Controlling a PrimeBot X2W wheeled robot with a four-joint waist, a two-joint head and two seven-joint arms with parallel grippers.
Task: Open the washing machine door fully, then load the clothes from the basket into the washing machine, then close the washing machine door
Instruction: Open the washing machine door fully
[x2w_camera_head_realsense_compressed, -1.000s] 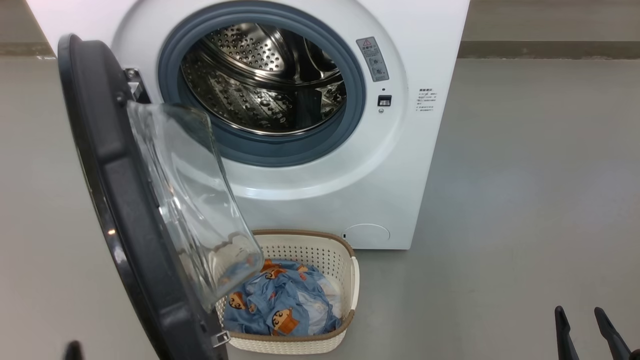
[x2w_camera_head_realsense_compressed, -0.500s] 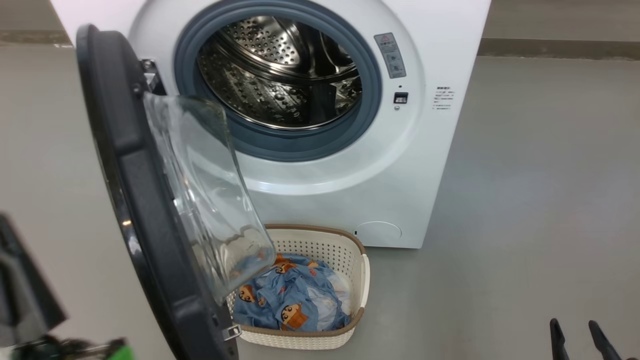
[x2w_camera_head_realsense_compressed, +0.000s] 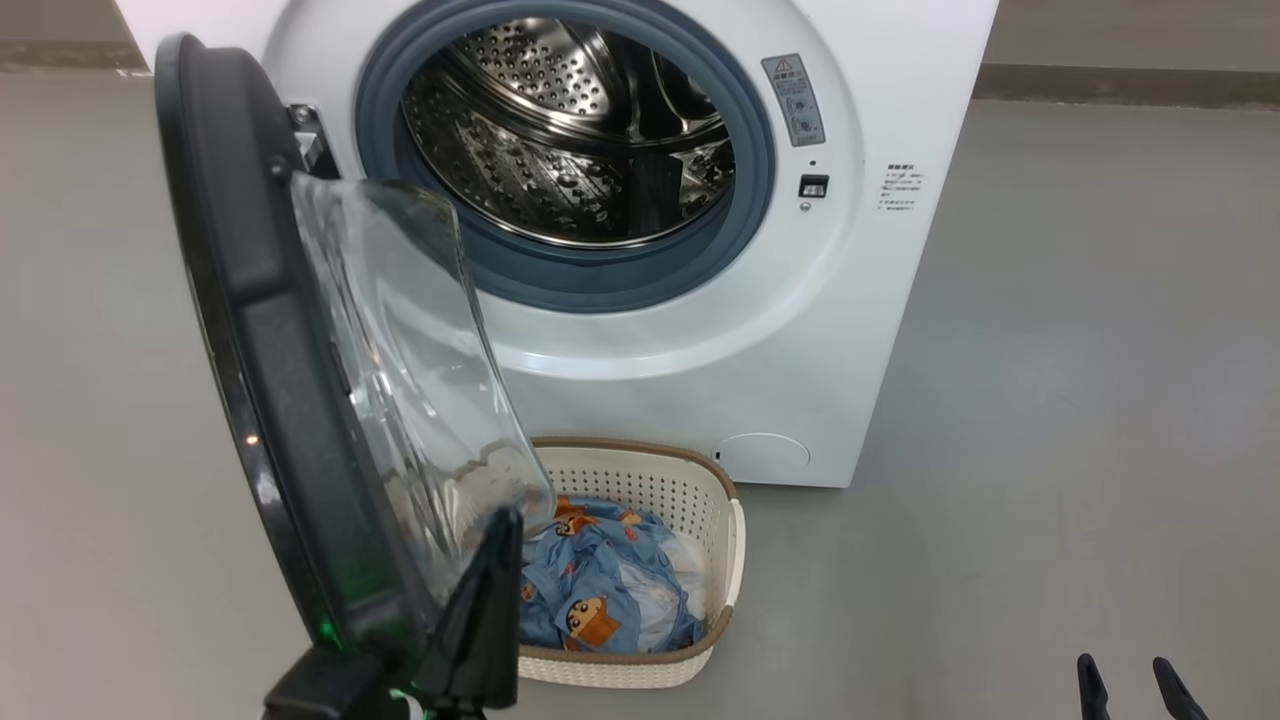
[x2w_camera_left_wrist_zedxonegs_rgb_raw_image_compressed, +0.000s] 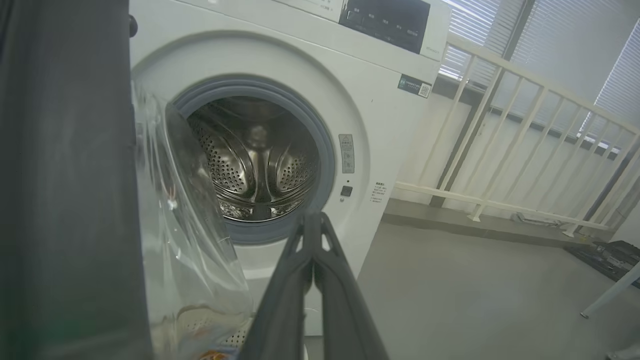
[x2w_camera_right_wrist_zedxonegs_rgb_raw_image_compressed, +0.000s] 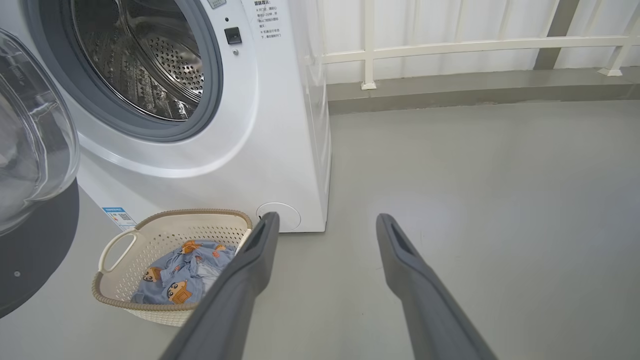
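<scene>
Two grippers of mine are in sight. My left gripper (x2w_camera_head_realsense_compressed: 503, 535) has its two long dark fingers pressed flat together, with nothing between them. Just to its left stands the washing machine door (x2w_camera_head_realsense_compressed: 250, 300), swung out on its metal hinge (x2w_camera_head_realsense_compressed: 305, 140) so that the dark inner face is turned toward the fingers. The door's clear glass bowl window (x2w_camera_head_realsense_compressed: 400, 350) bulges out right beside my left fingertips; whether they touch the glass I cannot tell. Straight beyond those tips is the washing machine (x2w_camera_head_realsense_compressed: 700, 350), where the perforated steel drum (x2w_camera_head_realsense_compressed: 570, 140) shows inside the grey-blue gasket (x2w_camera_head_realsense_compressed: 745, 220).

Just to the right of my left gripper, and a little beyond it, the basket (x2w_camera_head_realsense_compressed: 640, 447) sits on the grey floor (x2w_camera_head_realsense_compressed: 1050, 400), close against the foot of the machine and partly under the glass bowl. The clothes (x2w_camera_head_realsense_compressed: 600, 590) lie inside it: blue fabric with orange-brown cartoon children, crumpled, with white cloth showing among the folds.

My right gripper (x2w_camera_head_realsense_compressed: 1125, 672) has its fingers spread wide apart and holds nothing. It hangs over bare floor, and the basket is well off to its left. Seen along these fingers, the basket lies ahead and to the left, the machine's front corner is ahead, and a small blue label sticker (x2w_camera_right_wrist_zedxonegs_rgb_raw_image_compressed: 119, 217) sits low on the machine behind the basket. A white railing (x2w_camera_right_wrist_zedxonegs_rgb_raw_image_compressed: 450, 46) runs across farther ahead.
</scene>
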